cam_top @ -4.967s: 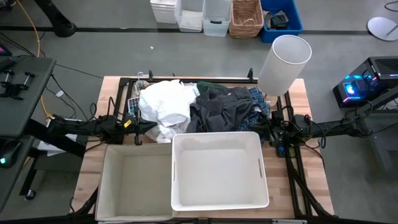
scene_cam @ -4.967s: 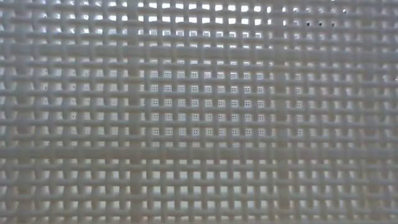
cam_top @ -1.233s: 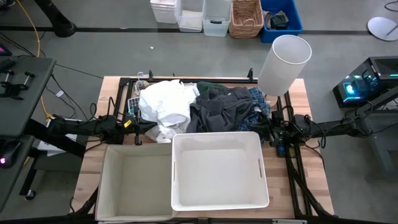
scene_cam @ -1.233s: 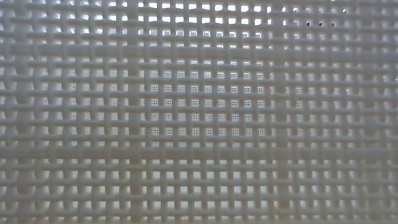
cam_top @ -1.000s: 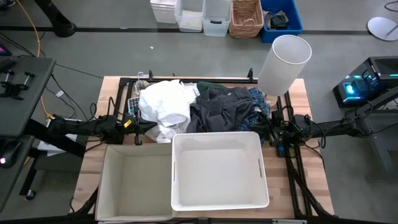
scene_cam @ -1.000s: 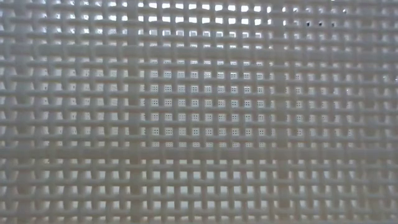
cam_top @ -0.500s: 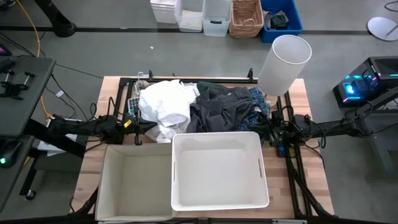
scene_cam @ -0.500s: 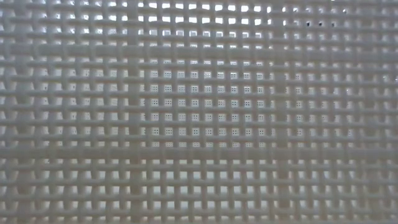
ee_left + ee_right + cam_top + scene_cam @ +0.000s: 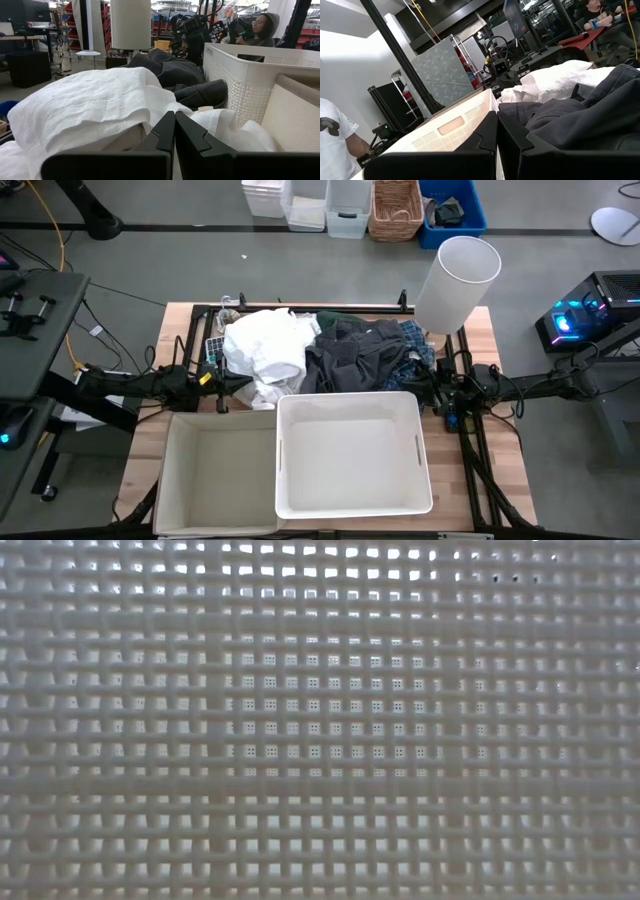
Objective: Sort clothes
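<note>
Seen from above: wooden bench (image 9: 500, 345), white bin (image 9: 352, 452) beside beige bin (image 9: 215, 475) along its near edge, clothes (image 9: 330, 352) heaped just behind them at mid-bench, left gripper (image 9: 174, 131) and right gripper (image 9: 497, 131) low at opposite ends of heap, fingers pressed together, empty.

Nothing differs from the earlier pictures: neither arm, the heap of clothes (image 9: 325, 350), nor either bin shows any shift.

White garment (image 9: 263, 347) – dark grey one (image 9: 355, 358) – blue-white plaid shirt (image 9: 417, 340); white bin (image 9: 350, 452), beige bin (image 9: 215, 475).
</note>
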